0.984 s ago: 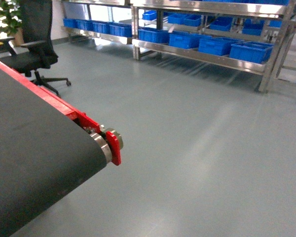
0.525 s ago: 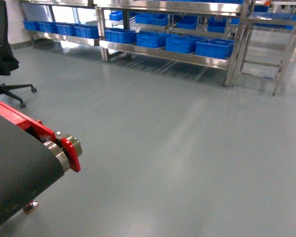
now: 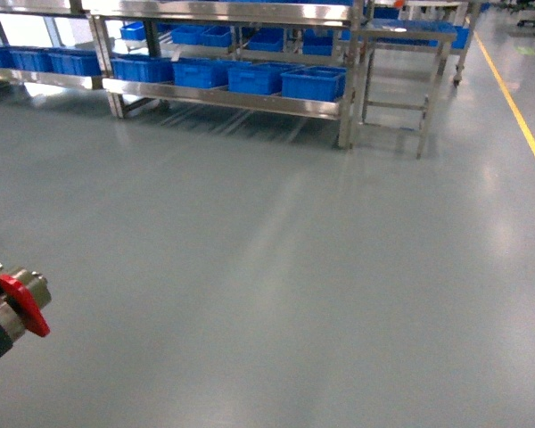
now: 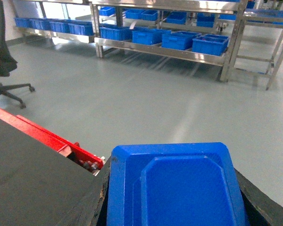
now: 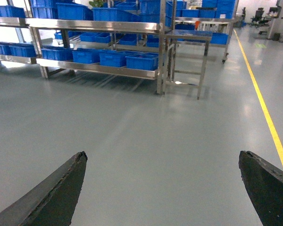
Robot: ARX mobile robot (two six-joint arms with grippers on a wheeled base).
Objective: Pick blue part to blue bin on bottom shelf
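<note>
Our view has swung right; the conveyor end slid to the lower left. Left gripper grips a blue part; right gripper gapes wide. Open floor reaches the bottom shelf upper left.

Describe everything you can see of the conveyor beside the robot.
The conveyor has a matt black belt, seemingly rubber, edged by a red painted side rail. At its end, a silvery metal roller end sits in a red bracket above the grey floor. In the head view only this tip shows, at lower left.
</note>
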